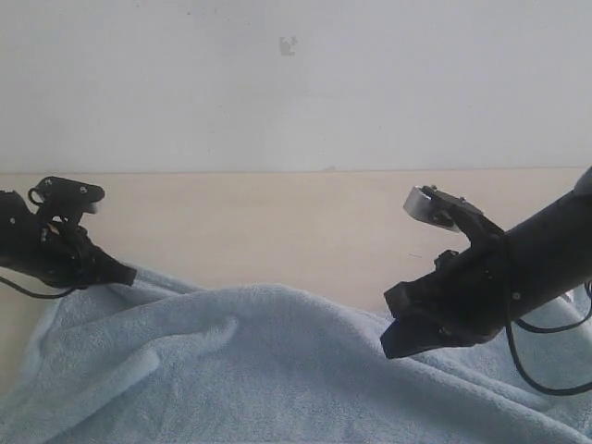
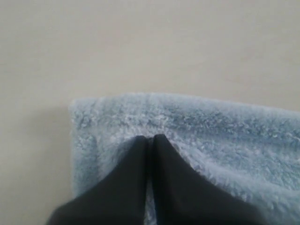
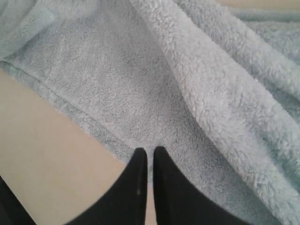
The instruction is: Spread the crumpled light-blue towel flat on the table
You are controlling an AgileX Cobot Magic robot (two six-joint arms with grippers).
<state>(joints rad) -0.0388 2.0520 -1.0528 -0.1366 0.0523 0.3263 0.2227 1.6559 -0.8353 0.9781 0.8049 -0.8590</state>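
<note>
The large pale light-blue fluffy fleece towel (image 1: 277, 370) lies over the near part of the wide, pale beige wood-look worktop (image 1: 277, 222), filling the exterior view from about 7 to 5 o'clock, with soft ridges and one long fold across it. It is not yet flat. The black left claw (image 1: 125, 275), at about 9 o'clock, is closed together on a corner of the towel, and the cloth rises a little toward it; this hold is probably meant for drawing that corner outward. The black right claw (image 1: 393, 342), at about 4 o'clock, has its two tips together in the air above the towel. No cloth is pinched between them. With the right claw empty, the cloth cannot yet be stretched between the two claws. The far half of the worktop is bare and smooth. Behind it stands a plain white wall (image 1: 277, 83) with one small grey mark (image 1: 288, 44) near 12 o'clock.
</note>
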